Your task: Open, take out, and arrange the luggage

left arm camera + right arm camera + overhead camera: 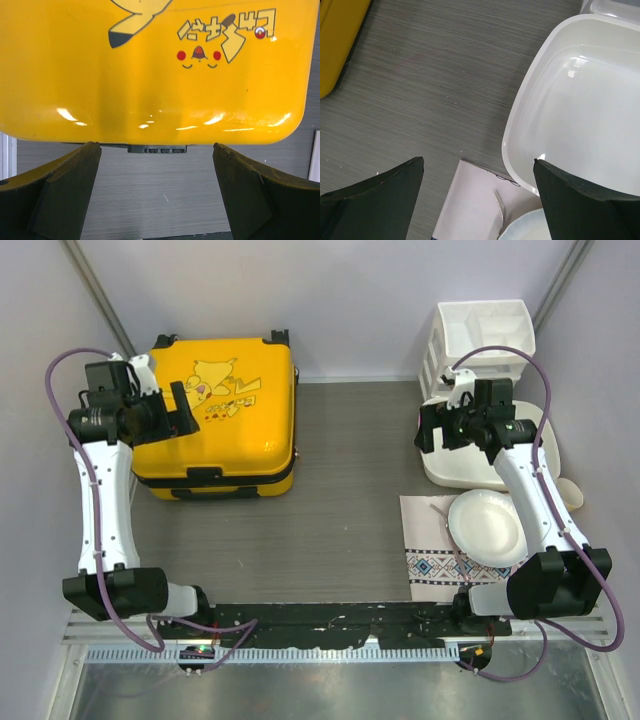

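Yellow hard shell marks the suitcase (235, 405), which lies flat and shut at the far left of the grey table (340, 500). Its printed lid is turned up, and a black zipper band runs round its side. Black fittings are seen at its near and far edges.

The left gripper (187, 410) is held over the left part of the lid, its jaws spread wide with nothing between them. Whether it touches the lid cannot be told. In the left wrist view, one edge of the lid and the table beyond it are seen past the two dark fingers (65, 190).

The right gripper (430, 430) is held well apart from the suitcase, on the right side of the table, above the left rim of a white basin (445, 478). Its jaws are likewise spread wide and nothing is gripped.

Just beside the basin, a white plate (488, 528) is set on a patterned cloth (432, 558). Behind the basin, a white organizer (485, 325) is placed by the far wall.
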`<action>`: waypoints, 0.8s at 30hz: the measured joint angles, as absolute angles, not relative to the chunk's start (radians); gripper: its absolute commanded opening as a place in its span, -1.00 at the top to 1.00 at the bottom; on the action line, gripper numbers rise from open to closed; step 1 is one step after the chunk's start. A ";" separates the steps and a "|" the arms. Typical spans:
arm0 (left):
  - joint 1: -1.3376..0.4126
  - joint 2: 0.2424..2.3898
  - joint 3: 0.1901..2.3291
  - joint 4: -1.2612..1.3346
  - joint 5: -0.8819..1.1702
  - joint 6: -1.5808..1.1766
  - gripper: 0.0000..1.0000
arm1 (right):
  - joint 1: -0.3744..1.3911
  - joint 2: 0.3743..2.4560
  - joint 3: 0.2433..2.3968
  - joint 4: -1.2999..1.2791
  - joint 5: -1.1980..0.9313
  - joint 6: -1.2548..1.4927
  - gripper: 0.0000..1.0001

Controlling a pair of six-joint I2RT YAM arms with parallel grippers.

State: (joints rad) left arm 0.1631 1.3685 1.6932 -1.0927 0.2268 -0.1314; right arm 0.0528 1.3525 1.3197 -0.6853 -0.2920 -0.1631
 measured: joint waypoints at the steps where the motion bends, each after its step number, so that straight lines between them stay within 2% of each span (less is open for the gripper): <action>1: 0.169 1.382 1.710 -1.095 0.226 -0.132 -0.99 | 0.054 1.353 1.320 -0.685 -0.293 -0.163 -0.96; 4: 0.214 1.455 1.806 -1.107 0.232 -0.131 -0.99 | 0.060 1.353 1.320 -0.686 -0.296 -0.163 -0.96; 13: 0.428 1.873 2.315 -1.104 0.237 -0.123 -0.99 | 0.107 1.371 1.320 -0.691 -0.298 -0.165 -0.96; 24: 0.474 2.061 2.321 -0.967 0.128 -0.088 -0.99 | 0.172 1.471 1.333 -0.690 -0.261 -0.178 -0.97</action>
